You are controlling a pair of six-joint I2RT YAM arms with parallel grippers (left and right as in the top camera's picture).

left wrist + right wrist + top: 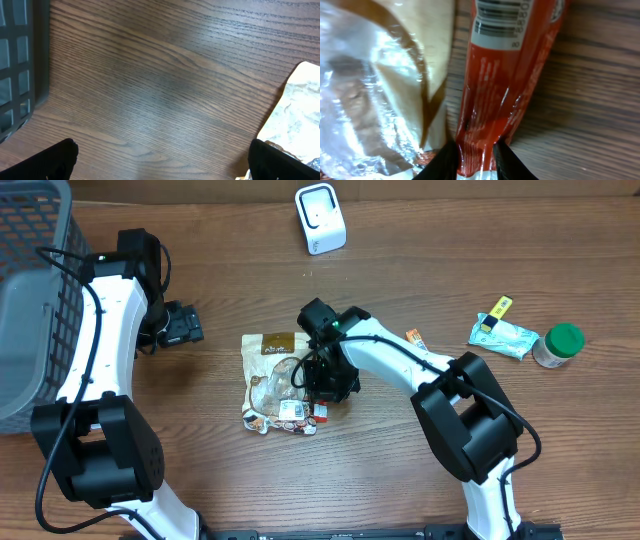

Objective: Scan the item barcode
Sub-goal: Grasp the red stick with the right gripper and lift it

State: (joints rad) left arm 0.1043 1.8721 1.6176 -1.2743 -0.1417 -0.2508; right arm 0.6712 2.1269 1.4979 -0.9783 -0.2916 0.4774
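Right claw (475,161) nips the end of the red packet (512,75), lying mid-frame on the desk (400,480) beside the clear bag (380,85), left claw (162,164) gaping empty at upper left, so lift cleanly, keep the barcode (497,22) uncovered and turned toward the white scanner (320,218) up top

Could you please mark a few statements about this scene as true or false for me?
1. The right gripper pinches a red packet's end. True.
2. The left gripper holds the bag. False: it is open and empty.
3. The scanner lies in the basket. False: it stands on the table, away from the basket.
4. The jar has a green lid. True.
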